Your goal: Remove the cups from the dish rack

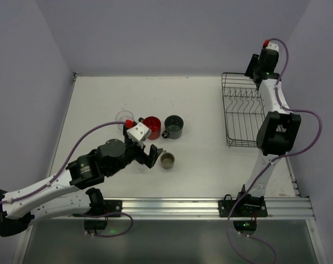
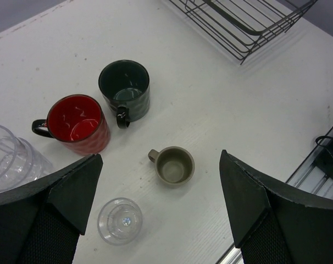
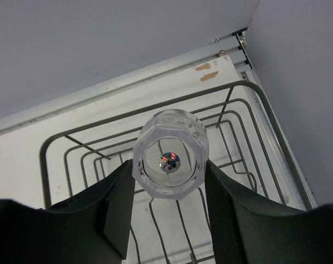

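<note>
On the table stand a red mug (image 1: 151, 127), a dark grey-green mug (image 1: 173, 126), a small olive-tan mug (image 1: 167, 160) and a clear tumbler (image 1: 124, 117). In the left wrist view the red mug (image 2: 77, 124), dark mug (image 2: 125, 88) and olive mug (image 2: 175, 165) stand upright, with one clear tumbler (image 2: 119, 220) near and another (image 2: 12, 159) at the left edge. My left gripper (image 1: 150, 155) is open and empty above the olive mug. My right gripper (image 3: 169, 176) is shut on a clear glass tumbler (image 3: 170, 160), held above the black wire dish rack (image 3: 62, 144).
The dish rack (image 1: 244, 110) stands at the table's right side, with its tines in a row and no cup showing inside. The rack's corner (image 2: 243, 22) shows in the left wrist view. The back wall is close behind the right gripper (image 1: 258, 77).
</note>
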You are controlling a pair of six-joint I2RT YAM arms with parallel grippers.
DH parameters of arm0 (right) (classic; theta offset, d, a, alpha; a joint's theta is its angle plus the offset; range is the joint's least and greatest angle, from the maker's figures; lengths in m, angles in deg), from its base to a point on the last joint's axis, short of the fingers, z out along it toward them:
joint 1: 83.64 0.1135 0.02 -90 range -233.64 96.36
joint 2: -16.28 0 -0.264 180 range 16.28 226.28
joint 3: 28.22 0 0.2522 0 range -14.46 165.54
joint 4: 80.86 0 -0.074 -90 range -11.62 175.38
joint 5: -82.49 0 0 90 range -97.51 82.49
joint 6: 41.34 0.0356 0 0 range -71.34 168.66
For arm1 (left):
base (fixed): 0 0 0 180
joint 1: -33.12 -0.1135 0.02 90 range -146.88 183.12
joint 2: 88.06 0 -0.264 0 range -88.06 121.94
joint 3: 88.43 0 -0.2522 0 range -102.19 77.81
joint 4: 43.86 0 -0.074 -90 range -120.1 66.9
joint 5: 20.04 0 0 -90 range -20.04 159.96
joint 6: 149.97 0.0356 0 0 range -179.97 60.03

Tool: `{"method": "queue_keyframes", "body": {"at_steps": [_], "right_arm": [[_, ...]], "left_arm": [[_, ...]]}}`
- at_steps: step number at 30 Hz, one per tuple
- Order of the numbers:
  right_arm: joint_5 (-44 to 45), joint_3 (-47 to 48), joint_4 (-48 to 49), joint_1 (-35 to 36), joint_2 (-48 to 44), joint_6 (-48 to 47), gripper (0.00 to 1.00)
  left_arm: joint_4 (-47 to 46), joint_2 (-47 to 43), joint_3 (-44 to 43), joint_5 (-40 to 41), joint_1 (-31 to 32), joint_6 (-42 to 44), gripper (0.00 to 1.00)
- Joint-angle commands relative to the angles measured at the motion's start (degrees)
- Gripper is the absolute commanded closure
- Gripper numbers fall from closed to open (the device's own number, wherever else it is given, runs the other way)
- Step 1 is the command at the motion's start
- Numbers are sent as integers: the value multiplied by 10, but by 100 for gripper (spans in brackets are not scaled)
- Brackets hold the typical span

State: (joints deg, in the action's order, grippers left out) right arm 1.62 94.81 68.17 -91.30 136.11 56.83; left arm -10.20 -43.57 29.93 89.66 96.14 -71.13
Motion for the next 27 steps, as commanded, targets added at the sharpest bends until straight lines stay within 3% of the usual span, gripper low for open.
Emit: {"method": "queue_keyframes", "body": {"at_steps": [1,5,10,14,20,27], "right_arm": [[-25,-65,73,1,-90,35,57],[-20,-209,168,49,-238,84,57],[-87,-414,262,111,-387,202,58],[-245,-544,360,116,-504,322,58],[-366,-689,468,119,-641,436,58],[-495,-848,563,119,-775,543,58]], "left_arm": [[-42,12,-24,-8,-3,-10,6],[-57,31,-43,-30,-4,-24,6],[-107,45,-50,-38,-4,-60,7],[-151,86,-86,-102,-5,-90,8],[-259,147,-100,-156,-29,-127,9],[-351,224,-104,-288,-83,-225,14]]}}
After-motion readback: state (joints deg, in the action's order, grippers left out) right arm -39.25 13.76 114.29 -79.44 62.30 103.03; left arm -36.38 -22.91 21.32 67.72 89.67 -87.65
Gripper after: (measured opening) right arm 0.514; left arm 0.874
